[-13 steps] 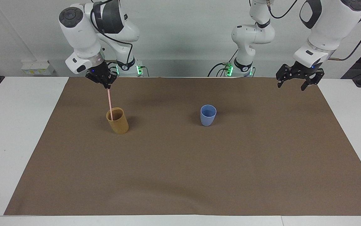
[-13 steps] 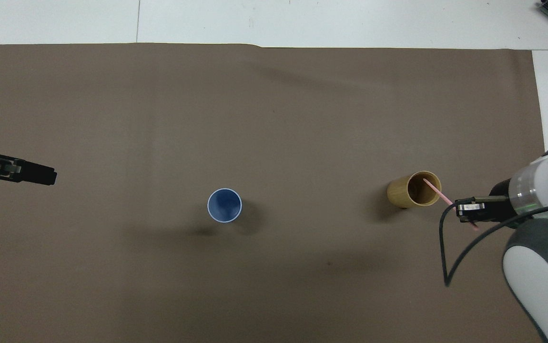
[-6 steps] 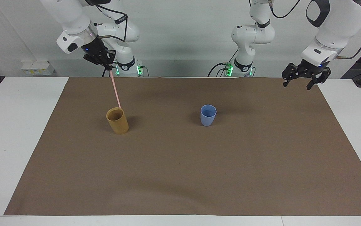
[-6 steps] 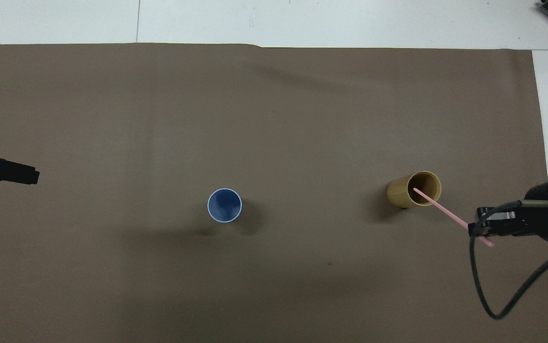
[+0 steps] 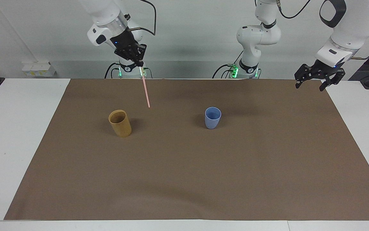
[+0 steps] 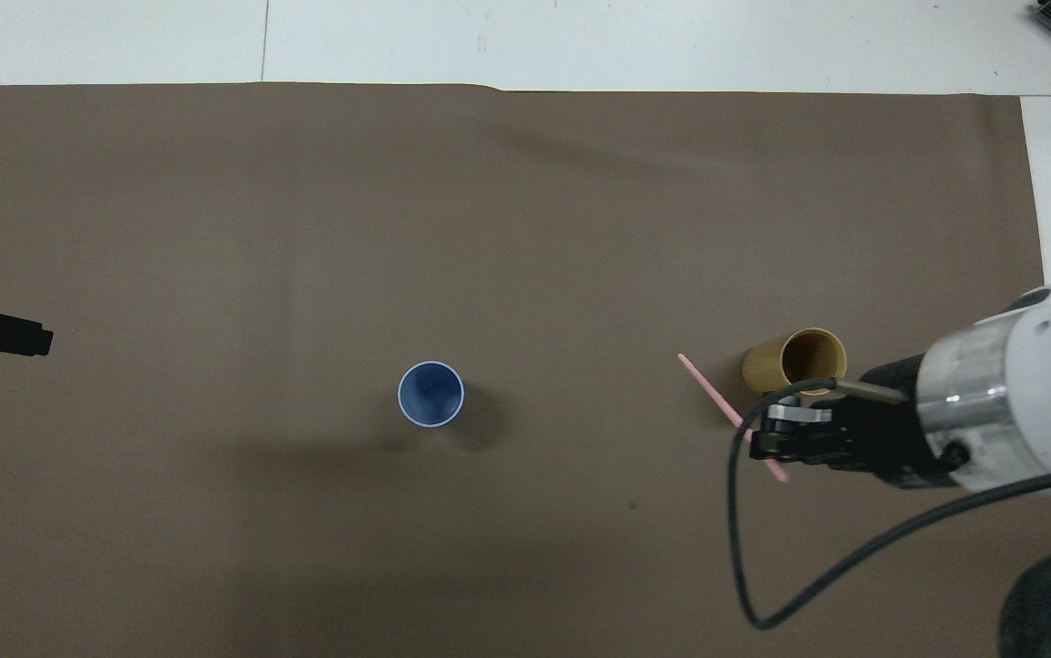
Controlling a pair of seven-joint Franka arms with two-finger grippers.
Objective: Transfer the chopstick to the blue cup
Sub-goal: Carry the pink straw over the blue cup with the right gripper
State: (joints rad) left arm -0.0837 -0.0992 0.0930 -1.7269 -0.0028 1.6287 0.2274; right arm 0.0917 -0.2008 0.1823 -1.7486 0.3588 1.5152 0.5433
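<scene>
My right gripper [image 5: 139, 65] is shut on the top end of the pale pink chopstick [image 5: 146, 91] and holds it in the air, hanging almost straight down. Its lower tip is over the mat between the tan cup [image 5: 119, 123] and the blue cup [image 5: 212, 118], closer to the tan cup. In the overhead view the chopstick [image 6: 708, 388] slants out from the right gripper [image 6: 759, 445] beside the tan cup [image 6: 795, 363]. The blue cup [image 6: 430, 394] stands upright and empty near the mat's middle. My left gripper [image 5: 309, 86] is open and waits raised over the mat's edge at its own end, and its tip shows in the overhead view [image 6: 9, 335].
A brown mat [image 5: 184, 176] covers most of the white table [image 5: 14, 134]. The tan cup stands upright and empty toward the right arm's end. The right arm's black cable [image 6: 736, 548] loops over the mat.
My right gripper has lifted the chopstick out of the tan cup and carried it sideways toward the blue cup. My left gripper has drawn back toward its own end of the table.
</scene>
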